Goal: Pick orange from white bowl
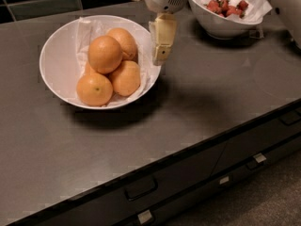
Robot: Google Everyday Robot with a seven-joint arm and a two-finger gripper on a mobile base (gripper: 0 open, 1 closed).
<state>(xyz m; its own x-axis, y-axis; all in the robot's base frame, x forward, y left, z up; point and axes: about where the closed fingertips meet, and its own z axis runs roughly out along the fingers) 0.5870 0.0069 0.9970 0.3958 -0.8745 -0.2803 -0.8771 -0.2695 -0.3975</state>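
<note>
The white bowl (pixel 59 76) sits at the left on the dark counter, lined with crinkled white paper. It holds several oranges in a pile. The orange (pixel 105 54) lies on top of the pile, large and smooth, with no stem dot showing. The front orange (pixel 94 89) shows a small dark dot. My gripper (pixel 161 48) hangs down from the white arm head at the top, over the bowl's right rim, just right of the pile. It holds nothing.
A smaller, deeper white bowl (pixel 221 25) with red fruit stands at the back right. Another white object (pixel 287 6) is at the far right edge. The counter's front edge runs diagonally, with drawers and handles (pixel 140 188) below.
</note>
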